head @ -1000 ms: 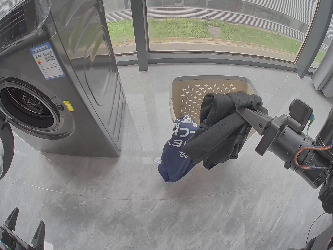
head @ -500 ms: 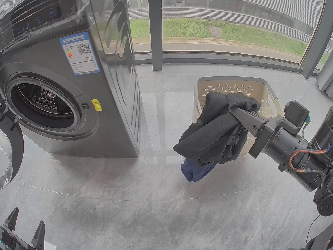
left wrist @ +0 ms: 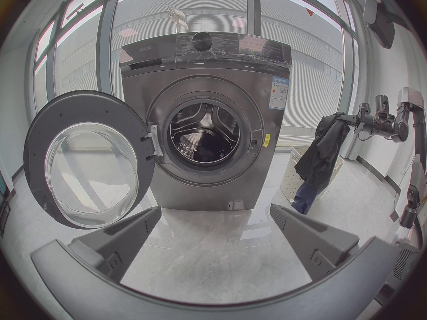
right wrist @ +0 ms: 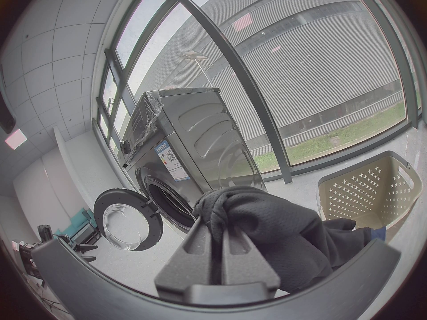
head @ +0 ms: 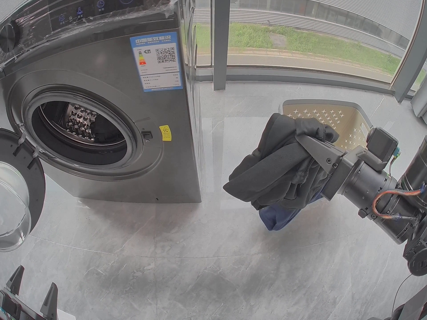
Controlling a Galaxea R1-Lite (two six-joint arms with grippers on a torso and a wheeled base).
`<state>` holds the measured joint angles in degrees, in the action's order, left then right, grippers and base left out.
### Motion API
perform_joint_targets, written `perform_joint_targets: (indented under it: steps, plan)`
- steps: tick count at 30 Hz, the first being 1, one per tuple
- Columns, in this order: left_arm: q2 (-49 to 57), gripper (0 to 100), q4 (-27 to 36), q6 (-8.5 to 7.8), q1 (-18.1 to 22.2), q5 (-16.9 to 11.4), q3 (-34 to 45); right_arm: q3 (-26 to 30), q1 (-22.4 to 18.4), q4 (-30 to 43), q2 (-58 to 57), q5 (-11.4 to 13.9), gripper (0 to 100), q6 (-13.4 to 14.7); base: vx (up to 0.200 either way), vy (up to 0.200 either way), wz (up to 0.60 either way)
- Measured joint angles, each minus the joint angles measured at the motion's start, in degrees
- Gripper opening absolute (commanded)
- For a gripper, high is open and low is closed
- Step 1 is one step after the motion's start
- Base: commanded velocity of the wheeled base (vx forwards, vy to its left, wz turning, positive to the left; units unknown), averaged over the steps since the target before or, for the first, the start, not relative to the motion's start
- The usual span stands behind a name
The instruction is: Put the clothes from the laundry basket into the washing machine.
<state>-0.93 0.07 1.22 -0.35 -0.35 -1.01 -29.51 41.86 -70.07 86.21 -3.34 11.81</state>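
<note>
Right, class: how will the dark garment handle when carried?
Probably floppy: the dark garment droops in folds from the right gripper. Likely light, since one pinch holds it. It may cling: a blue garment hangs beneath it.

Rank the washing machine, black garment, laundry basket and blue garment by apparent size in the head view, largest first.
1. washing machine
2. black garment, though it is held up nearer the camera
3. laundry basket, partly hidden behind the black garment
4. blue garment, mostly covered

The washing machine (head: 111,112) is finished in dark grey, the laundry basket (head: 342,121) in beige with star cut-outs; a black garment (head: 275,170) and a seemingly navy garment (head: 278,216) are seen.
</note>
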Motion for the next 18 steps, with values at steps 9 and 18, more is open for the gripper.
perform_joint_targets:
  steps: [9, 18]
  plan:
    - [0.0, 100, 0.0, 0.17, 0.0, 0.0, 0.0, -0.3, -0.1, 0.0, -0.8, 0.0, 0, 0.0, -0.2, 0.0, 0.0]
    - [0.0, 100, 0.0, 0.11, 0.0, 0.0, 0.0, -0.5, -0.4, 0.0, -1.4, 0.0, 0, 0.0, -0.022, 0.044, 0.0]
